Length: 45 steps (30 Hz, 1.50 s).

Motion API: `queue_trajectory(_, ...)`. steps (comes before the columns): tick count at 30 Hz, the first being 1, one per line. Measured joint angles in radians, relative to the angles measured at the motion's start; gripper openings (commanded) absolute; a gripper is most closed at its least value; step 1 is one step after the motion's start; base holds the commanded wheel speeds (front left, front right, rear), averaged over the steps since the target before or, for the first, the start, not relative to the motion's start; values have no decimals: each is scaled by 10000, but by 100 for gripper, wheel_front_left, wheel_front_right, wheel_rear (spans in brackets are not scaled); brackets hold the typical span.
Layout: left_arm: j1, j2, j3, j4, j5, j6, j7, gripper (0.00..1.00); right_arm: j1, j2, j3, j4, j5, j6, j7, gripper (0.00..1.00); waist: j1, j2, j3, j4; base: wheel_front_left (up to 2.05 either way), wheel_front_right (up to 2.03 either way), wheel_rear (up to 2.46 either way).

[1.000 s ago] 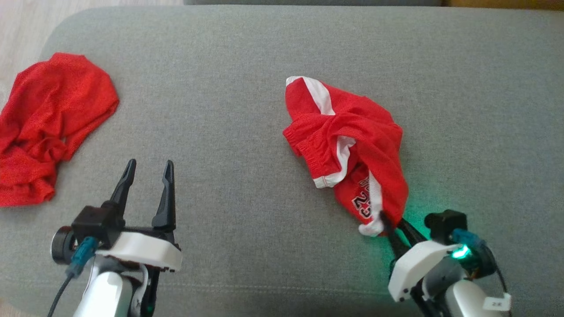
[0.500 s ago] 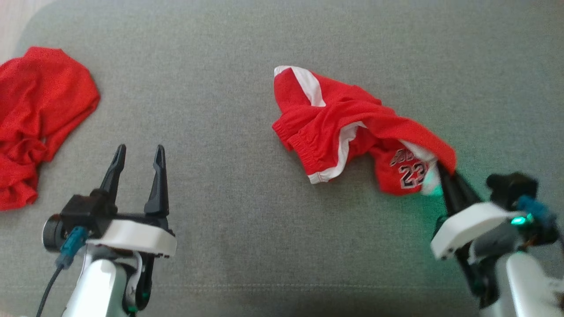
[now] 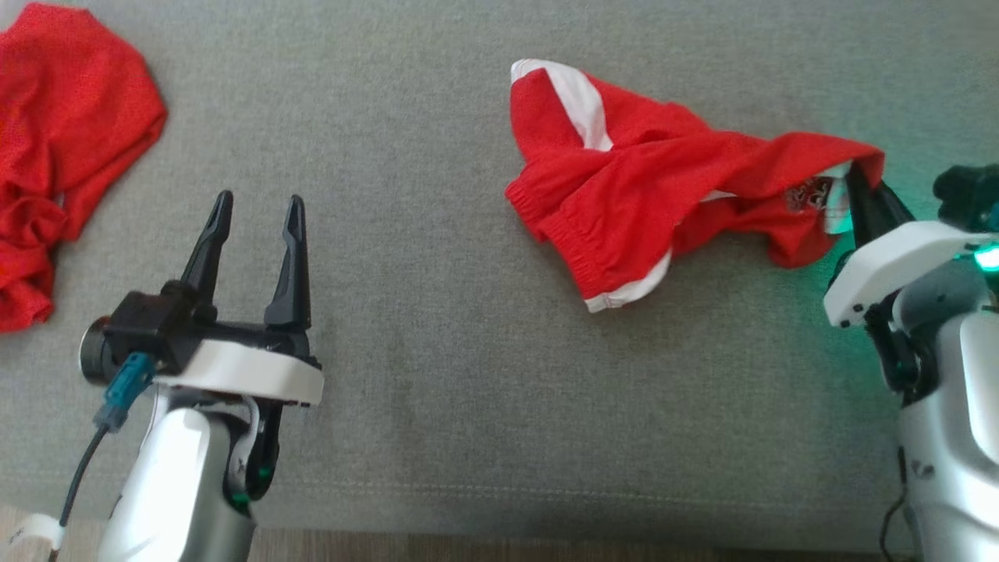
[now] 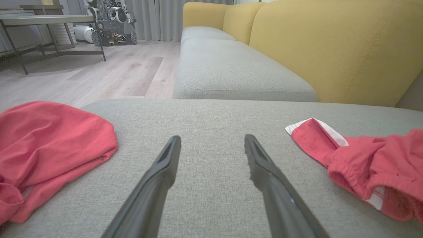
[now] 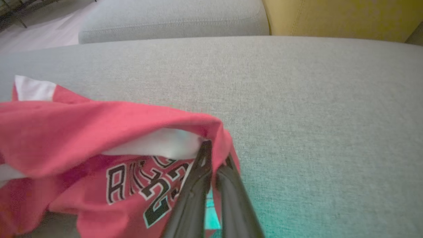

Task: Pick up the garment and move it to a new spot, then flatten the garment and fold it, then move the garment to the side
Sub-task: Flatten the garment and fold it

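Note:
The garment (image 3: pixel 632 195) is a pair of red shorts with white stripes and black lettering, lying crumpled on the grey cushion (image 3: pixel 437 351) right of centre. My right gripper (image 3: pixel 856 178) is shut on its right-hand edge, pulling that end so the cloth stretches out to the right. The right wrist view shows the fingers (image 5: pixel 198 185) pinched on the red fabric (image 5: pixel 99 132) just above the number print. My left gripper (image 3: pixel 256 209) stands open over bare cushion at the lower left, holding nothing; its spread fingertips (image 4: pixel 211 140) point past the garment's waistband end (image 4: pixel 370 162).
A second red cloth (image 3: pixel 62 140) lies bunched at the cushion's far left (image 4: pixel 43 138). The cushion's front edge runs along the bottom of the head view. A yellow sofa back (image 4: pixel 330 49), wooden floor and a table (image 4: pixel 49 19) lie beyond.
My right gripper has shut on the garment's edge and drawn it out to the right, stretching the cloth. The left gripper stays open. The head camera has shifted.

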Motion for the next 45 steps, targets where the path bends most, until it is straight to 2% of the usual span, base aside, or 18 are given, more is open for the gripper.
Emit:
queue_trajectory(4, -49, -36, 21, 12, 102, -86, 0, 100, -248, -50, -25, 508, 0, 0, -502, 100, 0, 0, 88, 3, 0, 0, 0)
queue_trajectory(8, -43, -77, 58, 73, 174, -161, 0, 100, -162, -6, 42, 462, -2, 0, -1110, 100, -2, 0, -70, -138, 0, 0, 0)
queue_trajectory(19, 457, -107, 249, 188, 174, -159, 0, 100, 1713, 725, 280, -2161, -792, 0, -2625, 100, -3, 0, -893, -522, 0, 0, 0)
queue_trajectory(25, 915, -73, 314, 268, 261, -69, 0, 100, 2521, 901, 527, -2986, -970, 0, -2759, 100, -3, 0, -1410, -715, 0, 0, 0)
queue_trajectory(32, 1526, -25, 284, 259, 261, 35, 27, 100, 3582, 1007, 746, -3266, -930, 0, -2800, 100, -3, 0, -1956, -910, 0, 0, 0)
queue_trajectory(45, 1836, 35, 98, 40, 261, 119, 205, 100, 3775, 1028, 800, -3335, -614, 0, -2759, 100, -3, 0, -2228, -973, 0, 0, 0)
